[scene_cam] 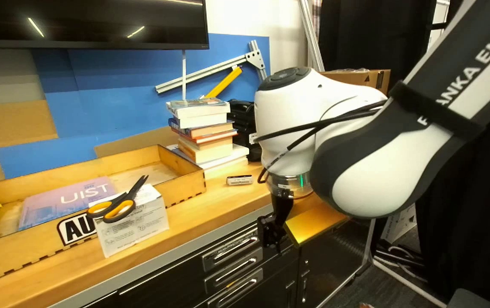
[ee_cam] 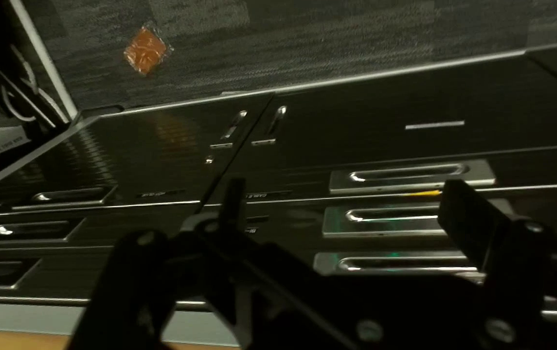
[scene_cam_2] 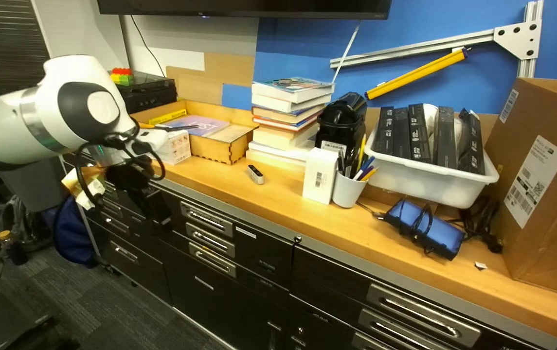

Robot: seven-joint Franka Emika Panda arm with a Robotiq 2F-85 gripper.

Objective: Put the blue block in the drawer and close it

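I cannot make out the blue block in any view. Dark metal drawer fronts with silver bar handles line the workbench; those in view look shut, and I cannot tell which is the task's drawer. One stack of drawers is below the bench top, and it also shows in an exterior view. My gripper hangs fingers-down in front of the bench front, near these handles; it also shows in an exterior view. In the wrist view my gripper has its fingers wide apart with nothing between them; three drawer handles show beyond them.
On the bench are a wooden tray, a white box with scissors on it, stacked books, a pen cup and a white bin. A yellow panel juts out beside the gripper.
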